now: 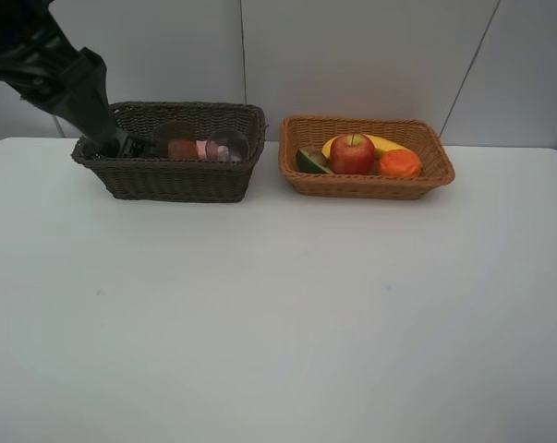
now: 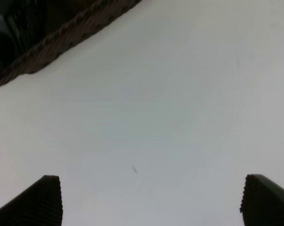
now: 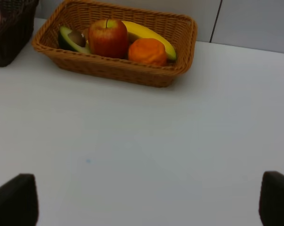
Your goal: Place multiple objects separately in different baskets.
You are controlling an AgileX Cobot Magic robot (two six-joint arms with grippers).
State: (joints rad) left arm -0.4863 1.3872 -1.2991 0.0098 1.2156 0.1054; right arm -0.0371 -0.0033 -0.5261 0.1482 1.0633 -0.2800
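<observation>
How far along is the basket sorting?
Looks essentially done. The apple, banana, orange and avocado half sit in the tan basket; the pink bottle and a cup lie in the dark basket. Nothing is in hand: both wrist views show open jaws over bare table. No loose items visible; the pump bottle can't be confirmed.

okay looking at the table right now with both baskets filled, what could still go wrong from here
1. The left arm is well above the table near the dark brown basket's left end; lowering it carelessly could snag its rim and drag it.
2. The red apple sits high on the fruit in the shallow tan basket; a bump might roll it out.
</observation>
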